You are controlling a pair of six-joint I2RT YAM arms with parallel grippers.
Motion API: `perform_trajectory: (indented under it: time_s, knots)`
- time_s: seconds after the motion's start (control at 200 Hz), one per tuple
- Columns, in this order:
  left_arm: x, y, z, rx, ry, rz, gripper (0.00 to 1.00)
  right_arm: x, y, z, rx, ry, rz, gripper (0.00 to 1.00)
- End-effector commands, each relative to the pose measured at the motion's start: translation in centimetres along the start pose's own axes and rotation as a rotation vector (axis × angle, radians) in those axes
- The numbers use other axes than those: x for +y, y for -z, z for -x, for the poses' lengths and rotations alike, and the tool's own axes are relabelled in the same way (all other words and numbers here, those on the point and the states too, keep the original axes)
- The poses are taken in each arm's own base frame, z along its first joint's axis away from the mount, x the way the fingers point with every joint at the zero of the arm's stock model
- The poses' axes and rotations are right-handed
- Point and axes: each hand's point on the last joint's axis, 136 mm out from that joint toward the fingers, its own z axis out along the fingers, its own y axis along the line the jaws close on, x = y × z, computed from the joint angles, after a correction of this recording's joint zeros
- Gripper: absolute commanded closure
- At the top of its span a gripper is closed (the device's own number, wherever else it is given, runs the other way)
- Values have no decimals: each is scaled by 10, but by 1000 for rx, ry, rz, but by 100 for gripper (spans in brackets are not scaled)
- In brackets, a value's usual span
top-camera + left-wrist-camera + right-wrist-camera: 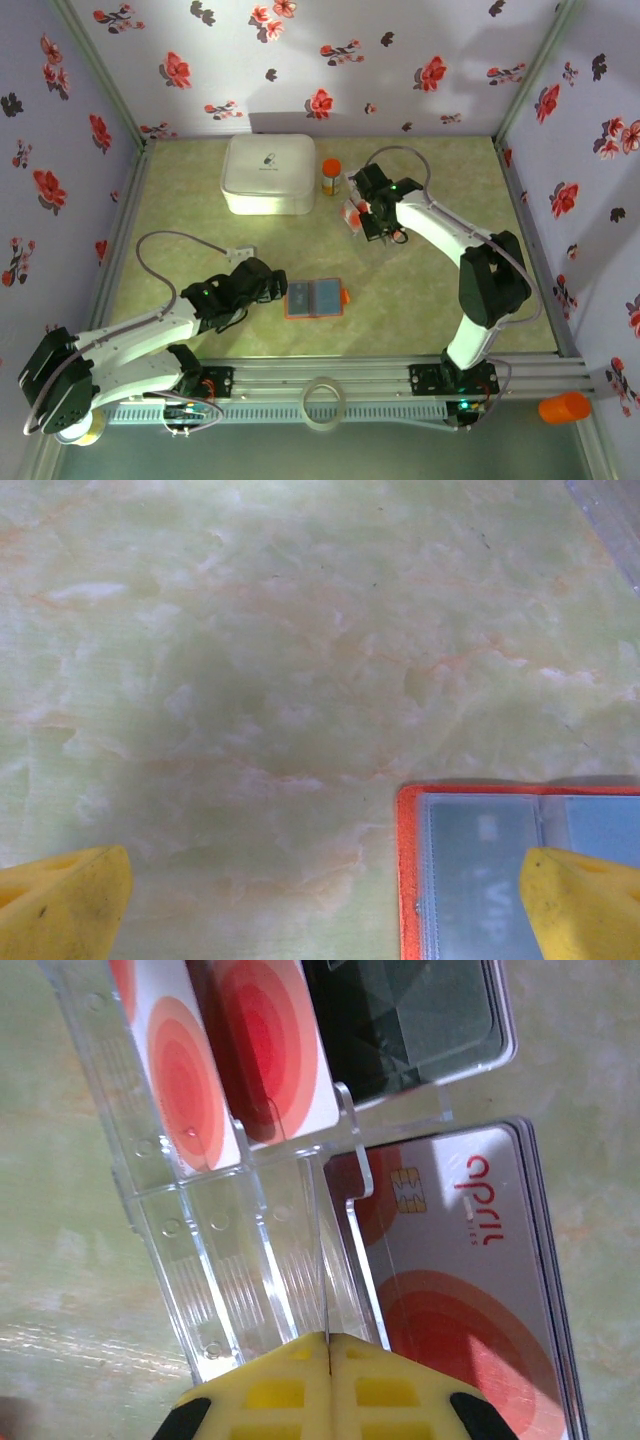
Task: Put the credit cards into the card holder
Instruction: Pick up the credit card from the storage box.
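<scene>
The card holder (pixel 315 298) lies open on the green mat, orange-red outside and light blue inside. In the left wrist view the card holder's (pixel 480 880) corner sits low right, a card under its clear sleeve. My left gripper (pixel 278 290) hovers open at its left edge; the left gripper (pixel 325 880) has mat and the card holder's left part between its yellow fingertips (pixel 70 900). My right gripper (pixel 372 225) is at the credit cards (pixel 352 215) near the back. The right gripper (pixel 327 1345) is shut on a thin card seen edge-on, standing in a clear rack (pixel 200 1240). Beside it are a white red-circled card (pixel 470 1280) and a dark card (pixel 410 1020).
A big white rounded box (pixel 268 173) and an orange-capped bottle (pixel 331 177) stand at the back. A small white camera sits on the left arm. A tape ring (pixel 324 402) and an orange cup (pixel 565 407) sit by the front rail.
</scene>
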Motion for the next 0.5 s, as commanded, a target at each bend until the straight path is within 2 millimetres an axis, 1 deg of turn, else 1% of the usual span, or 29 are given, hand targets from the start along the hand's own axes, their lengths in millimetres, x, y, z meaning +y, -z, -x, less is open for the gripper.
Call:
perform_trajectory:
  time_s: [0.0,0.125,0.225,0.365,0.495]
  knots:
    - [4,-3,-2,5,-12,13,0,0,33,13,-62,6,50,100]
    - [6,-2,-2,6,-15,19,0,1,51,16,-100,-7,81,100]
    - [7,-1,-2,10,-16,21,0,7,66,17,-125,-23,132,100]
    - [7,2,-1,24,-29,29,0,23,80,13,-151,-36,222,100]
    - [4,4,-1,53,-44,37,0,50,86,6,-161,-30,326,100]
